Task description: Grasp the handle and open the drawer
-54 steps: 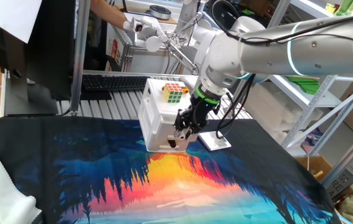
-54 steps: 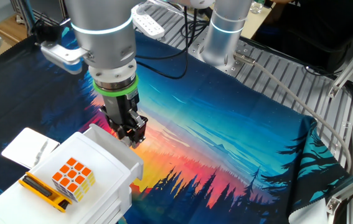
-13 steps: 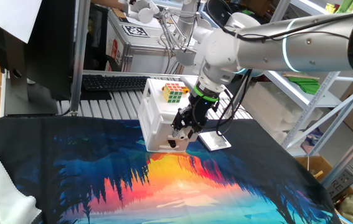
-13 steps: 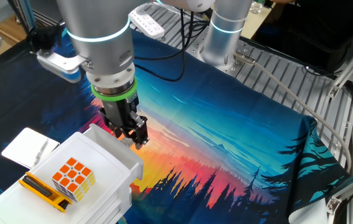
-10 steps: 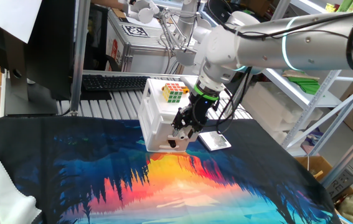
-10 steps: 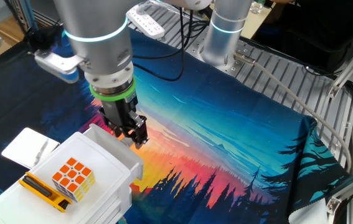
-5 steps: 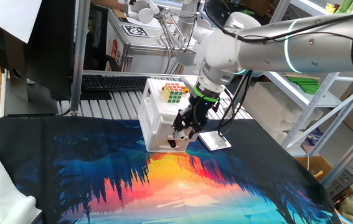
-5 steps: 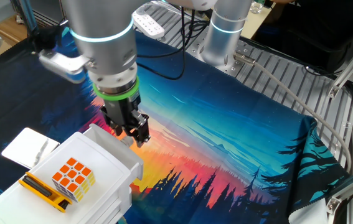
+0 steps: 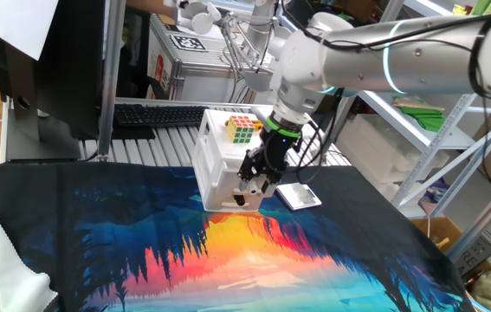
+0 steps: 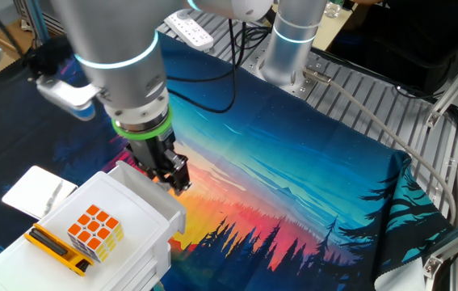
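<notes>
Nothing on the boxy white plastic cabinet (image 9: 221, 173) has shifted (gripper (image 9: 255, 180) grip state unclear at its front).

drawer (image 9: 225, 178): white, upper cabinet tier | handle: visible between fingers (image 9: 256, 179)

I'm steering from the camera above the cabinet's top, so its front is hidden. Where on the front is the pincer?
Observer: The pincer is at the upper part of the cabinet front, above a black knob.
Operator: Is the white pull showing?
Observer: Yes, between the pincer's fingers; a grip cannot be judged.
Operator: What's behind the cabinet?
Observer: A black keyboard, apart from it.
</notes>
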